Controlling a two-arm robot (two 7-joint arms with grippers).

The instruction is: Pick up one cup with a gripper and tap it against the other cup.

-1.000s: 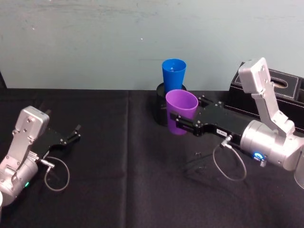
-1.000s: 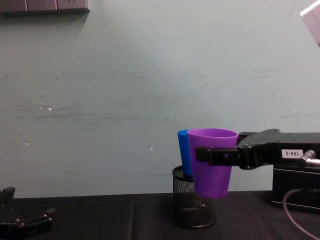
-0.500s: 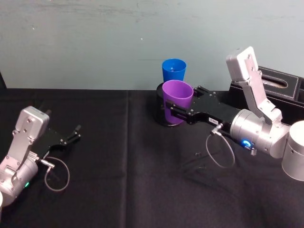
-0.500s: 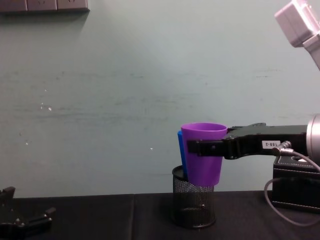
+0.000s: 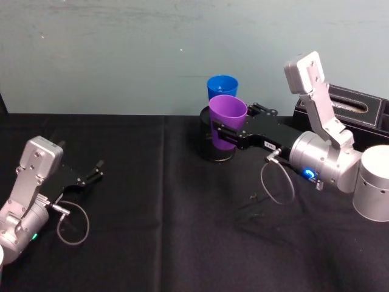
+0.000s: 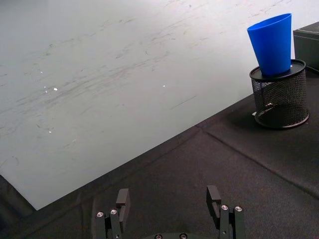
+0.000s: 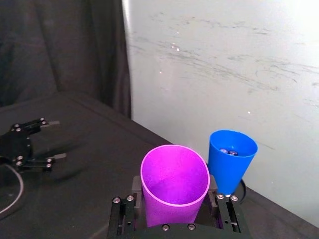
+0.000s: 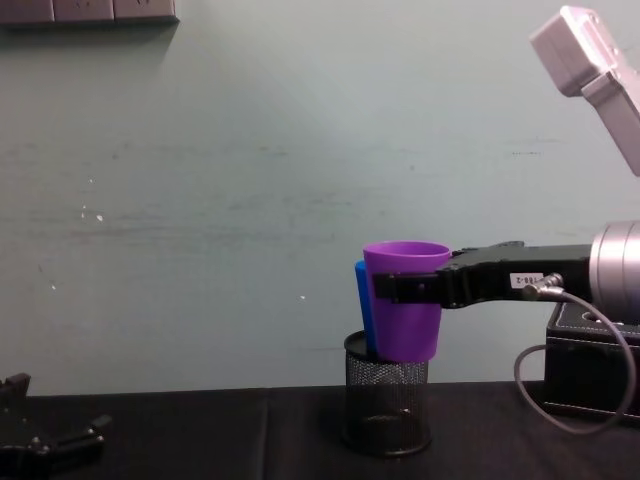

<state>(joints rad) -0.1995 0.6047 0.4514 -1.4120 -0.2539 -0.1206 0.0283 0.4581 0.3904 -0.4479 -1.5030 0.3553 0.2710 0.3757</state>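
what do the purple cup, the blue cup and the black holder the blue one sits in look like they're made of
The purple cup, clamped in the right gripper: likely plastic, smooth, thin rim, soft sheen. The blue cup: likely the same plastic, plain and evenly coloured. The black holder: probably metal mesh, a see-through lattice with a solid rim. The left gripper sits idle, far left.

Plain glossy purple for the purple cup (image 5: 228,112), plain bright blue for the blue cup (image 5: 222,86), black open wire mesh under a solid black rim for the pen holder (image 5: 214,153). Matte black on the right gripper (image 5: 228,126), with a small white label (image 8: 527,281), on a silver right arm (image 5: 325,161) with a blue ring light (image 5: 311,175); matte black also on the left gripper (image 6: 168,195), on a silver left arm (image 5: 27,182) with a small green light (image 5: 31,236). Plain black for the tablecloth (image 5: 152,243), pale grey-green with faint scuffs and white specks for the wall (image 5: 121,48), black for the box (image 5: 368,118).
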